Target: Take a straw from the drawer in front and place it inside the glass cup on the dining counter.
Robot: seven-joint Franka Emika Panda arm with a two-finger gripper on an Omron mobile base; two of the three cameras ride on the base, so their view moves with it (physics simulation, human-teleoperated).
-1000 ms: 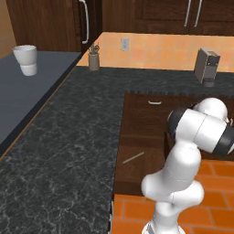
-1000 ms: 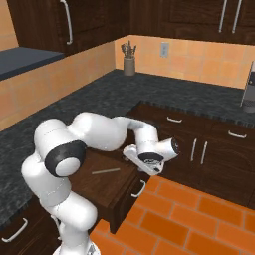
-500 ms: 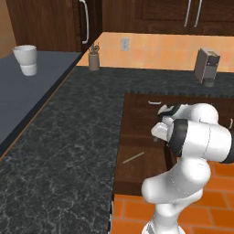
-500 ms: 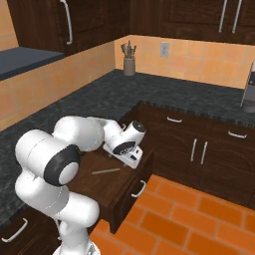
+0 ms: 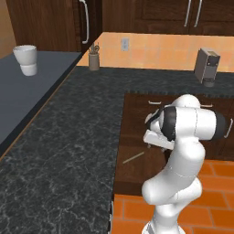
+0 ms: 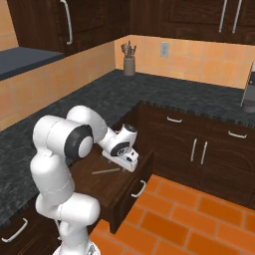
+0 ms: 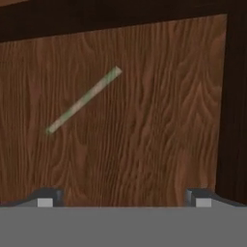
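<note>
The drawer (image 6: 119, 187) is pulled out, and the straw (image 7: 83, 100) lies flat on its wooden bottom, slanted, with nothing touching it. The pincer (image 7: 120, 197) hangs above the drawer, pointing down into it, with its two fingertips (image 7: 46, 198) spread wide and holding nothing. The straw is a little away from the fingertips, toward the left one. A holder with utensils (image 5: 94, 58) stands far back on the black tabletop (image 5: 55, 151).
</note>
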